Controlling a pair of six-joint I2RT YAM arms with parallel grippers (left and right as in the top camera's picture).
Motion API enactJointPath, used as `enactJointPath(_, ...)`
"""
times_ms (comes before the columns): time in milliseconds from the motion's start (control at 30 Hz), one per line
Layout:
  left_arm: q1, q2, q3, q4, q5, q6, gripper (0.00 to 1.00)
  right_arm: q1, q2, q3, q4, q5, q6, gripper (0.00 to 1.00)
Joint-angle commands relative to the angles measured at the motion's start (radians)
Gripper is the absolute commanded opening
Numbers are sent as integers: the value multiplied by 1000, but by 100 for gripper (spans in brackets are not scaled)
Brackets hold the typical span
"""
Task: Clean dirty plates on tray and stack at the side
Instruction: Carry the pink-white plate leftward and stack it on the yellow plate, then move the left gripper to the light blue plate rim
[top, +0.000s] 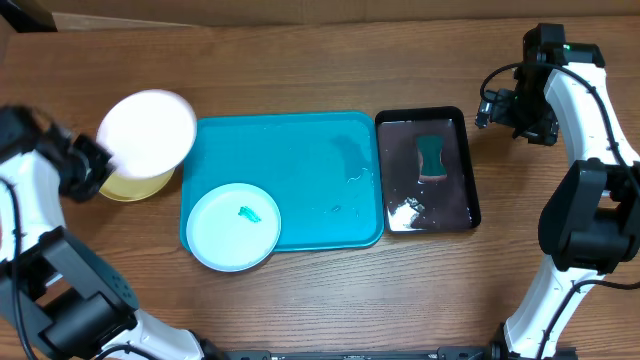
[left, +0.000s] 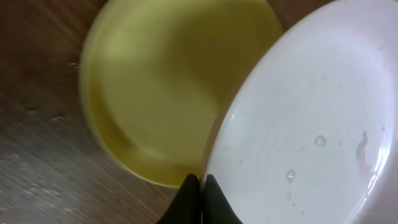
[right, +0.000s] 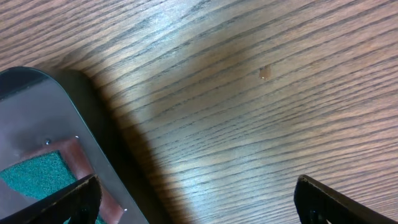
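I count three plates and place everything against the turquoise tray (top: 300, 160), which lies in the middle of the table (top: 300, 60). Only one plate is on it. The light blue plate (top: 235, 227) sits at the tray's front left corner, overhanging the rim, with one teal smear (top: 248, 212) on its face.

The other two plates are off the tray's left end. The yellow-green plate (top: 135, 183) lies on the wood just beside that end. The white plate (top: 148, 133) is over it, covering most of it from above and reaching as far as the tray's left rim. I cannot tell whether the white plate touches the one below.

My left gripper (left: 200, 198) is pinched tight on the white plate's rim. In the left wrist view its two dark fingertips (left: 189, 194) meet across the edge. The plate's face carries a few water drops (left: 319, 140) and one faint teal fleck (left: 360, 148).

My right gripper (right: 199, 202) holds nothing. Its two fingers (right: 68, 199) stand wide apart over bare wood, well off the tray's right end.

There are two trays in all. The smaller black tray (top: 425, 122) lies just beside the turquoise tray's right end, between it and the right gripper. It holds one sponge (top: 431, 158), teal with a brown edge, and a small white patch (top: 404, 210) nearer its front.
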Motion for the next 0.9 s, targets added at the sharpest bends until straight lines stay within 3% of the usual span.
enactJointPath(0, 43, -30, -68, 58, -53, -51, 4, 3, -24, 18, 3, 2, 3, 100)
enactJointPath(333, 51, -30, -102, 151, -126, -51, 6, 3, -24, 18, 3, 2, 3, 100)
enactJointPath(367, 50, -30, -102, 151, -127, -51, 28, 3, -24, 18, 3, 2, 3, 100)
enactJointPath(400, 50, -30, -102, 151, -116, -51, 56, 3, -24, 18, 3, 2, 3, 100)
enactJointPath(433, 50, -30, -101, 150, -88, -51, 70, 3, -24, 18, 3, 2, 3, 100)
enactJointPath(467, 50, -31, -100, 144, -45, -51, 74, 3, -24, 18, 3, 2, 3, 100)
enactJointPath(600, 46, -61, -90, 76, 156, -47, 75, 3, -24, 18, 3, 2, 3, 100)
enactJointPath(867, -46, -310, -90, -235, 55, -1, 75, 3, -24, 18, 3, 2, 3, 100)
